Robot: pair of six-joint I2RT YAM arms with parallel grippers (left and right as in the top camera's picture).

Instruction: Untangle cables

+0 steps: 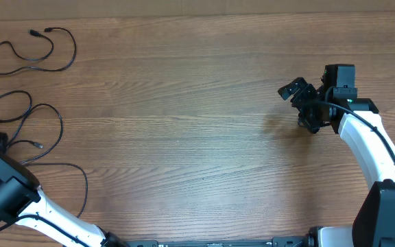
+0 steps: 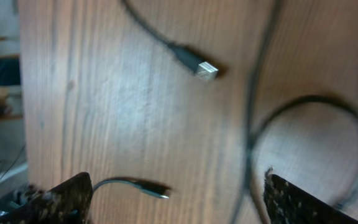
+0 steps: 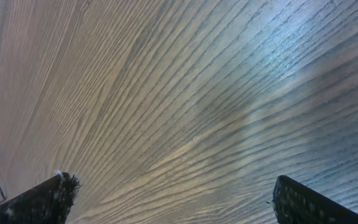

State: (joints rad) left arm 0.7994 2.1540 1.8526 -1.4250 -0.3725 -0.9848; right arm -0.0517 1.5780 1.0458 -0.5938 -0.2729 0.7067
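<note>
Cables [image 1: 61, 127] lay in loose loops at the left edge of the bench [image 1: 197, 151], under the left claw [image 2: 176, 202], which hung open and held nothing. They looked light, limp and apt to slide, so the stiffer plug [image 2: 207, 70] seemed the surest hold. Beyond them one cable [image 1: 72, 55] lay apart. Far right, the right claw [image 3: 173, 202] gaped empty.

Bright, even light on the wooden table [image 1: 197, 151], faint shadows; left wrist view motion-blurred, cables [image 2: 250, 124] smeared; pale glare upper right in right wrist view
</note>
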